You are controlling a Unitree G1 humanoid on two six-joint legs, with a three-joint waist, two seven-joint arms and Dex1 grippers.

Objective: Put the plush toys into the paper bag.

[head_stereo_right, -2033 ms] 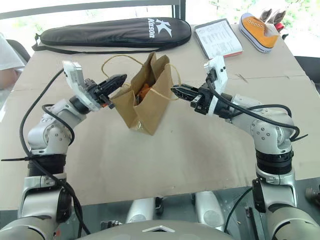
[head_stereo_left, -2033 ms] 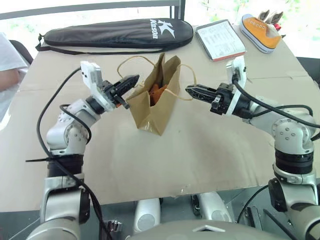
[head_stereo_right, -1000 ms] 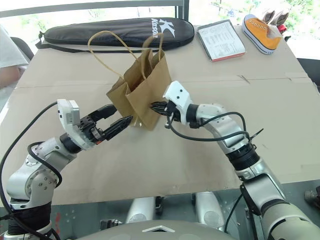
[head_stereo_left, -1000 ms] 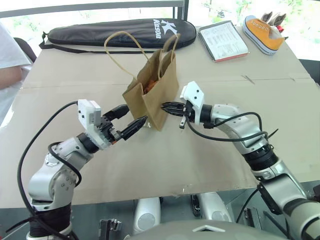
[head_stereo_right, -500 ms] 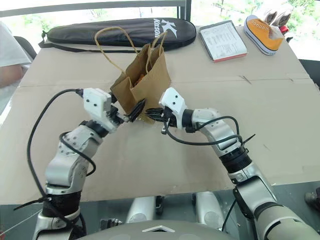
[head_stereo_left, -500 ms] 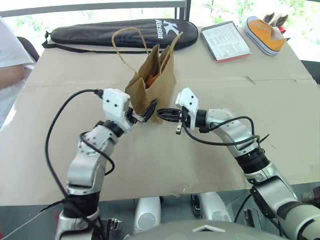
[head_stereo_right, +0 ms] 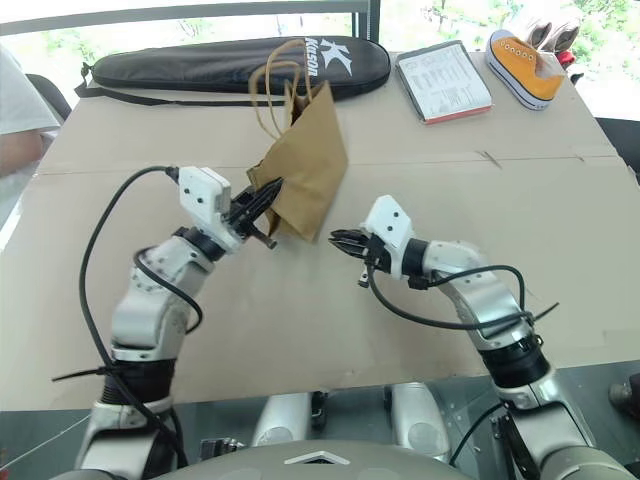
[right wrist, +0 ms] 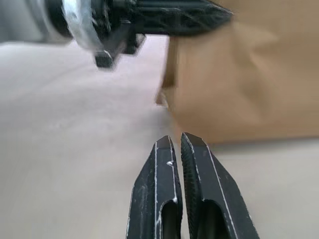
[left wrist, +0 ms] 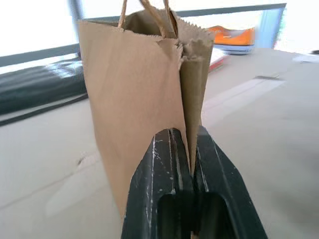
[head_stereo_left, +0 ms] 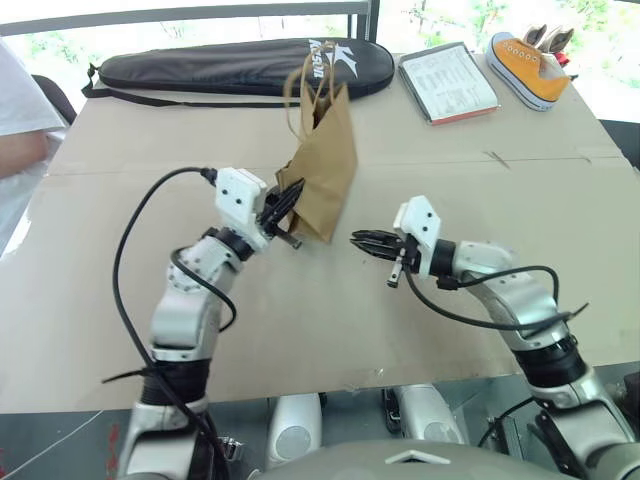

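Observation:
The brown paper bag (head_stereo_left: 325, 165) stands tilted on the cardboard-covered table (head_stereo_left: 300, 320), its loop handles (head_stereo_left: 303, 80) up and its mouth nearly flat. My left gripper (head_stereo_left: 293, 193) is shut on the bag's lower side fold; in the left wrist view the fingers (left wrist: 162, 164) pinch that paper edge (left wrist: 187, 99). My right gripper (head_stereo_left: 357, 238) is shut on nothing, a short way to the right of the bag and low over the table. In the right wrist view its fingers (right wrist: 167, 169) point at the bag (right wrist: 249, 74). The plush toys show by the orange sneaker at the far right.
A long black zippered case (head_stereo_left: 240, 65) lies along the far edge. A clipboard with papers (head_stereo_left: 448, 82) and an orange sneaker (head_stereo_left: 530, 65) sit at the far right. A person's white sleeve (head_stereo_left: 15, 110) shows at the left edge.
My left gripper has shut on the bag's lower fold. The right gripper has drawn back to the right, off the bag. The bag's mouth has flattened and leans right.

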